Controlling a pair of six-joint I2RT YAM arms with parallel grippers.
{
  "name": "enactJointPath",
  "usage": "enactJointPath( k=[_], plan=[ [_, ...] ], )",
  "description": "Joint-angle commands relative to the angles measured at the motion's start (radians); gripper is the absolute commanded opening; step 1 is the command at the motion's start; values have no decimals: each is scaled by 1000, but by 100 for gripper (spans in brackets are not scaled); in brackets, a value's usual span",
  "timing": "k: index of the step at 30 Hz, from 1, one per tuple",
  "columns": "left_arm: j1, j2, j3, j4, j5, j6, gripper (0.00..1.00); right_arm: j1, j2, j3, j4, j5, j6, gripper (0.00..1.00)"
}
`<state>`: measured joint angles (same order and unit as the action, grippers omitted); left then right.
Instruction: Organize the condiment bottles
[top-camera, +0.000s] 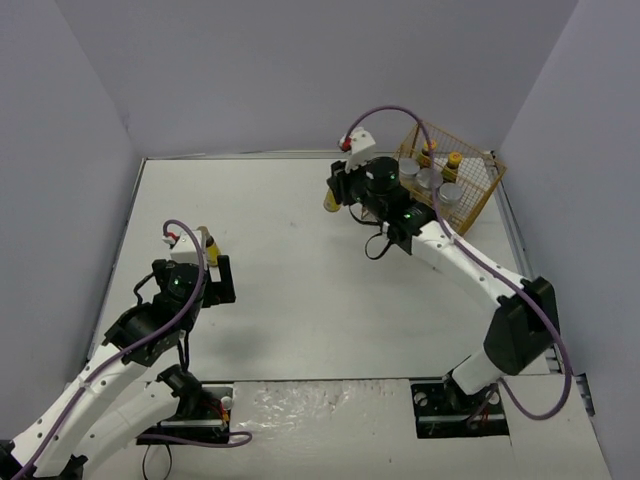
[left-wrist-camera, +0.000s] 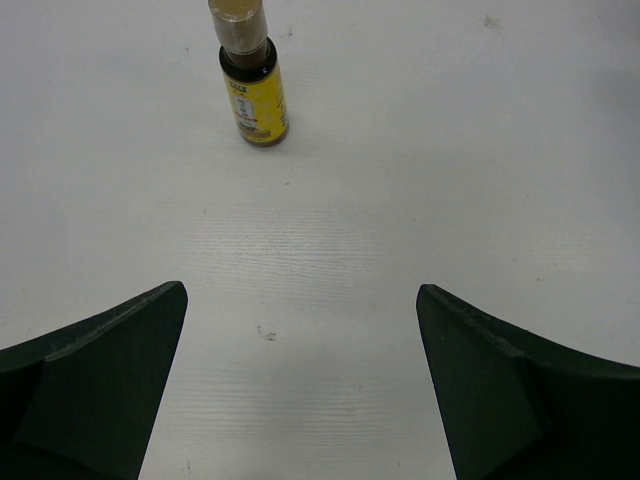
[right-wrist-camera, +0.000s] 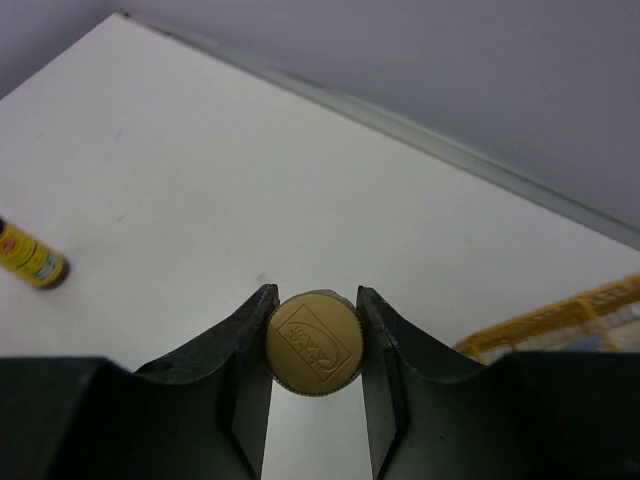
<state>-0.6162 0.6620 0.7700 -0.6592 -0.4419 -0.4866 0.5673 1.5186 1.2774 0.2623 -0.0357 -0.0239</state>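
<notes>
Right jaws tight on bottle cap (right-wrist-camera: 314, 345); white table (top-camera: 290, 290), grey walls (top-camera: 300, 70).

Bottle (left-wrist-camera: 254, 85) ahead of the left gripper (left-wrist-camera: 300, 292) is sporting dark brown glass and a yellow label; cap (right-wrist-camera: 314, 343) in the black right gripper (right-wrist-camera: 315, 292) is looking mustard yellow.

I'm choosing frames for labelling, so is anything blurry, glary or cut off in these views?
Top view: soft even light, no glare, basket sharp. Left wrist: bottle crisp, its top clipped by the frame edge. Right wrist: held cap sharp, basket behind it blurred.
</notes>
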Motion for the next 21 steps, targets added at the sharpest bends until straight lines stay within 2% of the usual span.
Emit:
enactJointPath(
  k=[1,8,13,21],
  plan=[
    [9,27,13,61,-4,-19,97,-89,-73,9,57,153,8,0],
    [9,44,17,46,-14,-51,97,-239,-53,-23,47,156,87,0],
    [7,50,15,39,-15,-61,97,-251,-27,-52,62,183,91,0],
    [10,61,17,41,-34,-85,97,-267,29,-145,178,192,94,0]
  ],
)
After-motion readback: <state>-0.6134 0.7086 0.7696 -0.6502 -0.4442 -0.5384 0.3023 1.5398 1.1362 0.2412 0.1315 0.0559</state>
